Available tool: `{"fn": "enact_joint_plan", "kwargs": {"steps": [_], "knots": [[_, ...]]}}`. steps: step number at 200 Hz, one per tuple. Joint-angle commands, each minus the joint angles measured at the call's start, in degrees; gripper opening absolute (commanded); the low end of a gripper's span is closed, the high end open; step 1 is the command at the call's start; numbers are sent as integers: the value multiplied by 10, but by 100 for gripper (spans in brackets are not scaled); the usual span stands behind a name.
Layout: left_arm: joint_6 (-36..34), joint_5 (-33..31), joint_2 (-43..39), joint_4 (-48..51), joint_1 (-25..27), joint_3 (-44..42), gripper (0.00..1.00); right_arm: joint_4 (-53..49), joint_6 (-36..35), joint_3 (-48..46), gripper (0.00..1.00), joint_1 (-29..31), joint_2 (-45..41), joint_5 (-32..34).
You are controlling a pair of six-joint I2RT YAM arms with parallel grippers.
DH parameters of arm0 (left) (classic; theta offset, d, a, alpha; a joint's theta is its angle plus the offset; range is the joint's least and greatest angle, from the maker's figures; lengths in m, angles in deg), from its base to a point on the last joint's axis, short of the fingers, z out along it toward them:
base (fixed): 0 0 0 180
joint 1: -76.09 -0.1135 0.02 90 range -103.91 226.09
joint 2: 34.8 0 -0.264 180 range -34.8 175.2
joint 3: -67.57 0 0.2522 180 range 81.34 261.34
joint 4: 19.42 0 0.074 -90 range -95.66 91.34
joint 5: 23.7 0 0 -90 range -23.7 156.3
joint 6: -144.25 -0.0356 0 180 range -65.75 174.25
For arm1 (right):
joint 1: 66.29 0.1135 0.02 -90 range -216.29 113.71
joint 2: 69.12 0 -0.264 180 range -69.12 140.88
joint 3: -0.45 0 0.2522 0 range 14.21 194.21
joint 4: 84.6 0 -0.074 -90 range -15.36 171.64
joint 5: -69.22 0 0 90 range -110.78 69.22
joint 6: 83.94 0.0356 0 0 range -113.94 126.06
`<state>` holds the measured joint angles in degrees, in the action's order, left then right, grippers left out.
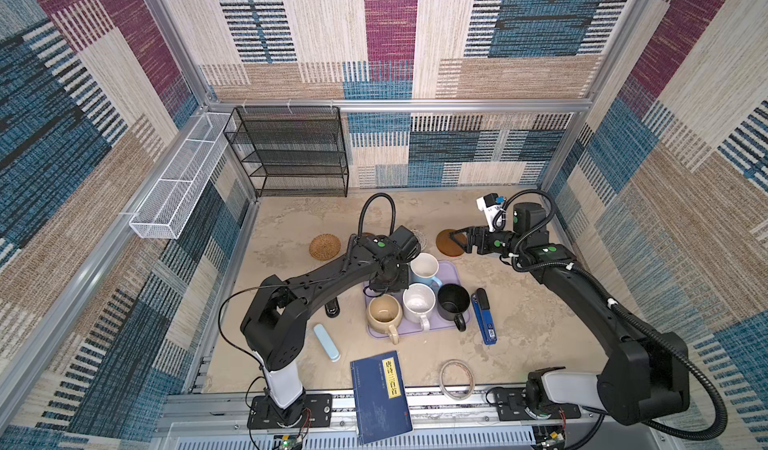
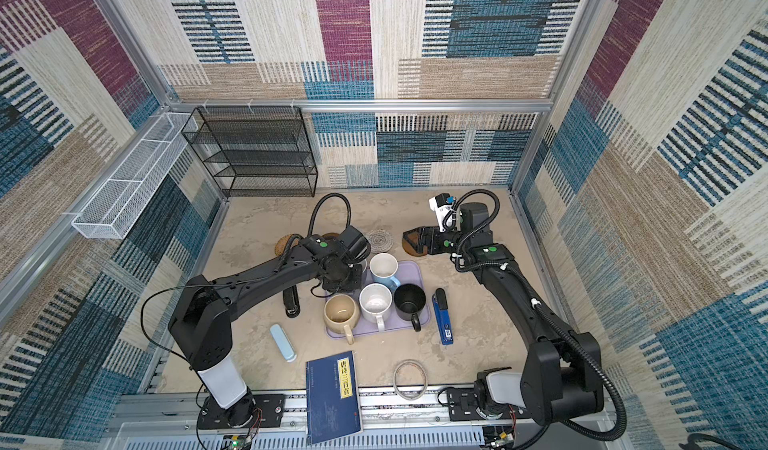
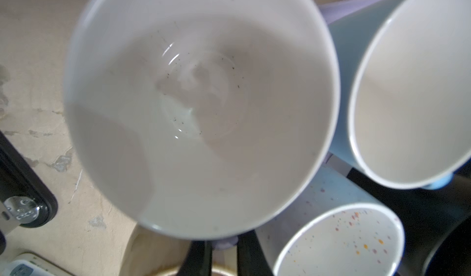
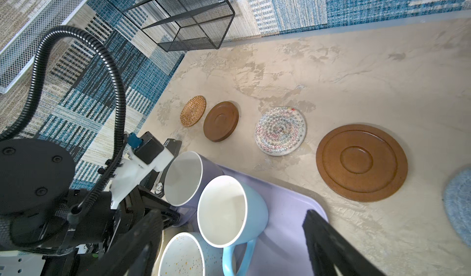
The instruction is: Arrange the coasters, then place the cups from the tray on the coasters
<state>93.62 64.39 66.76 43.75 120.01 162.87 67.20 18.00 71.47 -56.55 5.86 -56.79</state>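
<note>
Mottled beige tabletop, patchwork woven walls; left hand grasping lilac cup; right hand released.

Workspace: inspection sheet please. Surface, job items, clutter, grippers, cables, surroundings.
Surface: beige mottled tabletop, no spills.
Coasters: rattan, first brown, lacy, second brown, grey-blue; one row, none loaded.
Cups: light blue, beige, speckled, black on tray; lilac cup at its corner.
Clutter: book overhanging front edge, tape ring, blue stapler, black stapler, pale case.
Grippers: left gripper shut on lilac cup's handle; right gripper open by second brown coaster.
Cables: conduit loops on both arms, nothing caught.
Surroundings: black mesh shelf, white wire basket, patterned walls.
</note>
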Motion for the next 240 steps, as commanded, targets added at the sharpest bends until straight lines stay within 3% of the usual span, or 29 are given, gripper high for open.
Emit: {"fn": "enact_joint_plan", "kwargs": {"steps": [1, 39, 49, 55, 100, 186, 240], "knots": [[-16, -24, -11, 3, -1, 2, 0, 11, -3, -2, 89, 0, -2, -5], [-31, -27, -39, 0, -5, 5, 0, 21, -15, -3, 90, 23, -3, -42], [-40, -26, -50, -5, -7, 4, 0, 24, -21, -3, 93, 38, -6, -45], [-43, -27, -57, -7, -8, 4, 0, 27, -23, -2, 99, 46, -6, -47], [-66, 0, -96, 1, -32, 7, 0, 58, -23, 6, 100, 112, 2, -83], [-132, 51, -141, 14, -147, -19, 0, 125, -1, 52, 100, 247, 79, 15], [-197, 14, -123, -1, -232, -25, 0, 152, 24, 141, 100, 293, 184, 54]]}}
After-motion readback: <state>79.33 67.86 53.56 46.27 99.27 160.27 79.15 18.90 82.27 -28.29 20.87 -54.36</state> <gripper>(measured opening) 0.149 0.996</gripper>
